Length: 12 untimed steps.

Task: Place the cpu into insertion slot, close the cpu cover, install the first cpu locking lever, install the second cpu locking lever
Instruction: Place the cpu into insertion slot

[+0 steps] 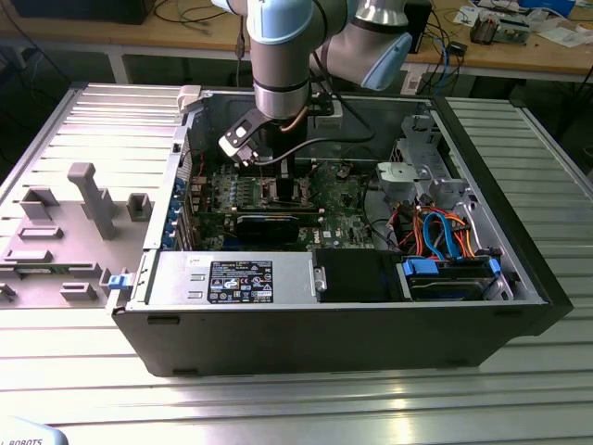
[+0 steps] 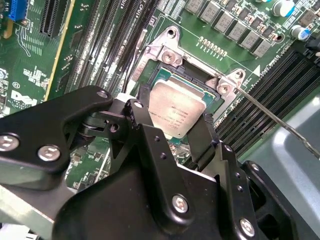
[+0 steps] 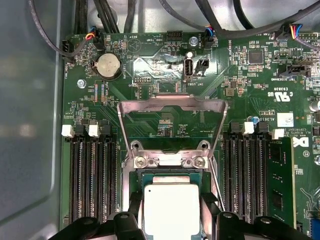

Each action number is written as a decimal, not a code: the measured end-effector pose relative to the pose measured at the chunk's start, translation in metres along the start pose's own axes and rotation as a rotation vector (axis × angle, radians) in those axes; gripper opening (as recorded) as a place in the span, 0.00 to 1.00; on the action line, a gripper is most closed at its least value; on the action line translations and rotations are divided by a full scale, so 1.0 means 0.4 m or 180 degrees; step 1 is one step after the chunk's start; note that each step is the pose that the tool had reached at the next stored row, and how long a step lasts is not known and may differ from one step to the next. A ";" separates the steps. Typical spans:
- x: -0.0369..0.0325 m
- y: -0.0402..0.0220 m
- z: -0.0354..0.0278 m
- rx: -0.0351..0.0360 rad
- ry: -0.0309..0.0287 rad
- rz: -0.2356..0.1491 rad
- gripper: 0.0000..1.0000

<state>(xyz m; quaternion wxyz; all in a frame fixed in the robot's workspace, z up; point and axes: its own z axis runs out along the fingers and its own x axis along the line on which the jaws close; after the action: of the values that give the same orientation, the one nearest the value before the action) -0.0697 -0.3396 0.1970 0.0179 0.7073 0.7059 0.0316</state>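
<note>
The cpu (image 3: 171, 215), a silvery square chip with a greenish rim, sits between the two black fingers of my gripper (image 3: 172, 202), right at the insertion slot (image 3: 170, 161). Whether the chip rests in the slot or hovers just above it I cannot tell. In the second wrist view the cpu (image 2: 176, 114) lies over the slot's metal rim (image 2: 167, 55), with my gripper (image 2: 175, 120) shut on it. The cpu cover (image 3: 170, 102) stands flipped open behind the slot. A thin wire locking lever (image 2: 270, 117) sticks out unlatched beside the slot. In the exterior view my gripper (image 1: 278, 181) reaches down onto the motherboard.
Rows of black memory slots (image 3: 92, 175) flank the socket on both sides. The open computer case (image 1: 324, 324) has tall walls, a drive bay with blue and orange cables (image 1: 445, 236) at the exterior view's right, and a grey fixture tray (image 1: 74, 213) outside at its left.
</note>
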 end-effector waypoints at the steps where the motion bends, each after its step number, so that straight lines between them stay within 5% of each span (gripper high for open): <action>1: 0.000 0.000 0.000 0.0000 0.0000 0.0000 0.54; 12: 0.002 0.000 0.006 0.0000 -0.0007 0.0065 0.54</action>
<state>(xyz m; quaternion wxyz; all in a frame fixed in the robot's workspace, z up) -0.0697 -0.3388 0.1946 0.0183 0.7146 0.6986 0.0310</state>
